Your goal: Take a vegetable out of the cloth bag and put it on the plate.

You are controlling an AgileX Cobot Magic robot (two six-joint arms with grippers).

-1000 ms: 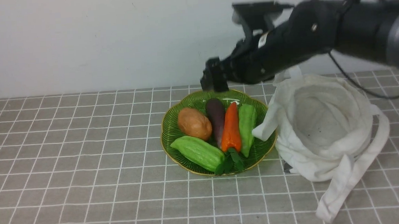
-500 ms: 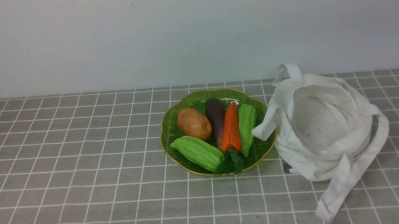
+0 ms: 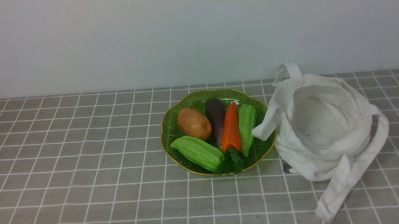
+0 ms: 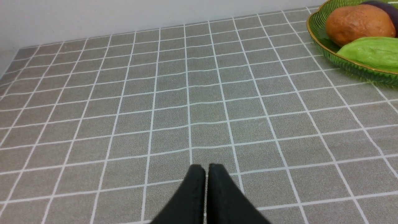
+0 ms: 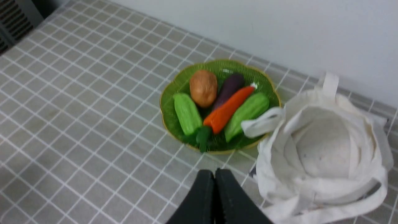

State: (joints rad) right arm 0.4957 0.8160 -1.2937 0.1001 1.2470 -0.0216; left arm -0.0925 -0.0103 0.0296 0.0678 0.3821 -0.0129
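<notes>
**A:** Step in hand?

**B:** Seems finished, judging from the layout. Can see the carrot (image 3: 230, 127) lying in the plate (image 3: 168, 129), leaves toward the near rim, tucked between a purple vegetable (image 3: 215, 116) and a ridged gourd (image 3: 247, 126). Can make out nothing inside the cloth bag (image 3: 325, 125), slumped open just beside the plate.

**A:** So how to close it out well?

**B:** Only a judgement: park well apart from the plate and leave the pile alone. Mind the bag strap (image 3: 264, 128) draped over the plate's rim. Avoid snagging it, for fear of dragging the bag or tipping the plate. Go up first, then away. No nudging the carrot.

**A:** And the arm poses?

**B:** Neither to be found in the front view. From the left wrist view: left gripper (image 4: 206, 169) low over the bare surface (image 4: 155, 93), well apart from the plate on its potato (image 4: 359, 20) side, fingers pressed together on nothing. From the right wrist view: right gripper (image 5: 214, 174) raised, looking down on the plate from its near side, likewise pinched closed and empty.
</notes>
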